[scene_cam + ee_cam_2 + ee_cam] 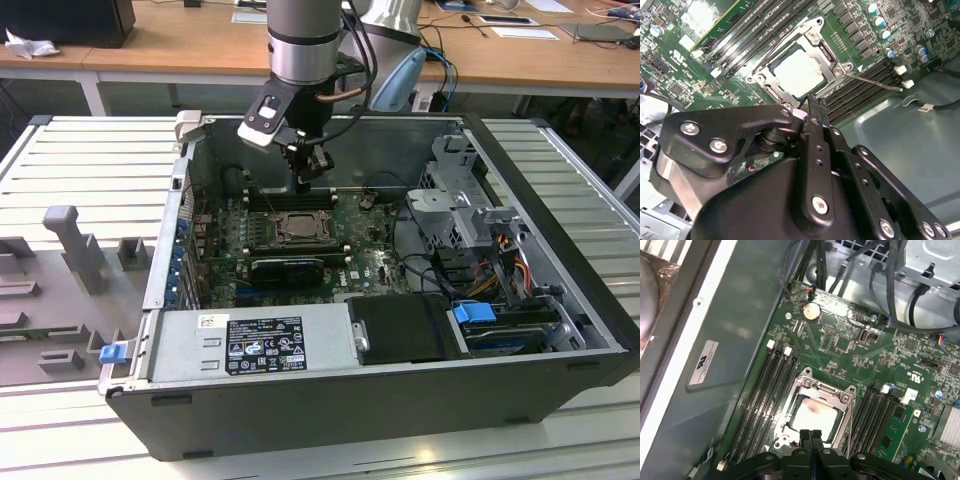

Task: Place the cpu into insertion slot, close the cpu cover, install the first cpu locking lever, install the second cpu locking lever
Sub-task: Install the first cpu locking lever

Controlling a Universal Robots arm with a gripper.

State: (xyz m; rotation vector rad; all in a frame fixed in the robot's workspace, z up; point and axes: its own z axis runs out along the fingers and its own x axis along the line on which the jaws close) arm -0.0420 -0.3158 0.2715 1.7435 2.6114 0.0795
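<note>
**A:** What does the exterior view give?

**B:** An open computer case (400, 405) lies on the ribbed tabletop (85, 160). The arm comes down from above. The gripper (308, 178) hangs over the insertion slot (297, 228) on the green motherboard (372, 262), with a gap between them.

**A:** And the second wrist view?

**B:** The cpu (799, 72) sits flat in the insertion slot. Its pale metal top shows through the cut-out of the cpu cover (826, 50), which lies down over it. The gripper (811, 102) has its fingers pressed together with nothing between them. The tips stand over one edge of the slot, but I cannot tell whether they touch it. A thin wire lever (875, 82) sticks out from the slot's side, across the memory slots (855, 95).

**A:** And the first wrist view?

**B:** The cpu (815, 415) lies framed by the cpu cover (826, 389), with long memory slots (760, 390) on both sides. The gripper (811, 434) tips meet at the slot's edge. A round coin battery (810, 311) sits further along the board, near black cables (890, 280).
</note>
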